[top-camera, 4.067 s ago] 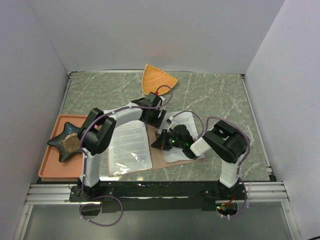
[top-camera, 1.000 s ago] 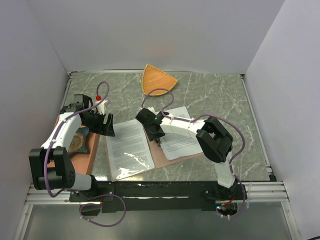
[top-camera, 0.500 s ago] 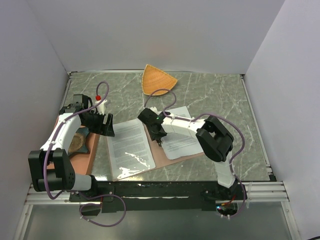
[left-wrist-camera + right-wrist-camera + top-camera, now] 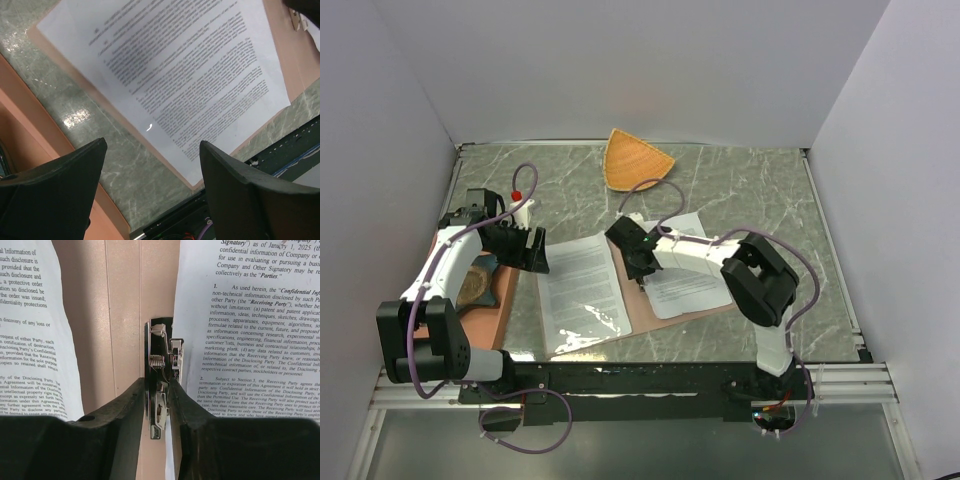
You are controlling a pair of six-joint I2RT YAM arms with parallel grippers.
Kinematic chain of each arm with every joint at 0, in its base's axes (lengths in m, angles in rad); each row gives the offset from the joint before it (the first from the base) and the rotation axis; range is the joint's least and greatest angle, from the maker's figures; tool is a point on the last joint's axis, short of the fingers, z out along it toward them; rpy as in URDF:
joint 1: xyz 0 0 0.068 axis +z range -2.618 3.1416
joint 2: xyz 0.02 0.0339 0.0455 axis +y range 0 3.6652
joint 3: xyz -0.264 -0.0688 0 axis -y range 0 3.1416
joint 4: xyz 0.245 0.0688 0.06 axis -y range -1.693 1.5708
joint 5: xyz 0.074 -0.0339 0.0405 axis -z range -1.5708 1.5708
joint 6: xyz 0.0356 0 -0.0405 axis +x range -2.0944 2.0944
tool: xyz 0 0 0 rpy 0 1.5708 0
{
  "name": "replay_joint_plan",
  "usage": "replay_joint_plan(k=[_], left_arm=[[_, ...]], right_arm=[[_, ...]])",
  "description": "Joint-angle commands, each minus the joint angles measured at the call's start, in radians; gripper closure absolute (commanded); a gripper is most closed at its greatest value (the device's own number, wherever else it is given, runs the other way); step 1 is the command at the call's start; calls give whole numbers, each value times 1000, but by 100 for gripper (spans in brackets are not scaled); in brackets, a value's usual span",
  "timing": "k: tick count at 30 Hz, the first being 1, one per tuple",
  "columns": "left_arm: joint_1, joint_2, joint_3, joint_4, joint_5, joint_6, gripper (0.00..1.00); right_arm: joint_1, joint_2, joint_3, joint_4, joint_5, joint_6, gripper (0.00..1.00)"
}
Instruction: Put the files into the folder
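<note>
On the folder (image 4: 122, 315) — right gripper (image 4: 157, 386) straddles the metal clip (image 4: 161, 360).

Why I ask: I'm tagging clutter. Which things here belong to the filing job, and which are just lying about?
Job: left sheet; right sheet; reddish-brown folder beneath them; its metal clip.
Lying about: salmon tray; dark dish on it; orange fan-shaped dish at the back.

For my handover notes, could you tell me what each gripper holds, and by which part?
The right gripper is closing on the reddish-brown card folder's small metal clip at its near end; the left gripper holds nothing.
</note>
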Motion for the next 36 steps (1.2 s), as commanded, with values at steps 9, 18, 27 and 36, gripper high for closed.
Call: replay_joint_plan(k=[9,18,27,36], left_arm=[[-12,60,78,0,63,-3,18],[-52,104,57,49,49,-46,17],[-52,95,68,43,35,-34,18],[-54,72,43,47,15,-26,18]], right_arm=[[-102,-75,-246,19,0,91,73],[-118,-89,-244,31,-46,115,75],[-98,-98,-129,-85,38,106,34],[-90,-135,-78,-125,78,106,40]])
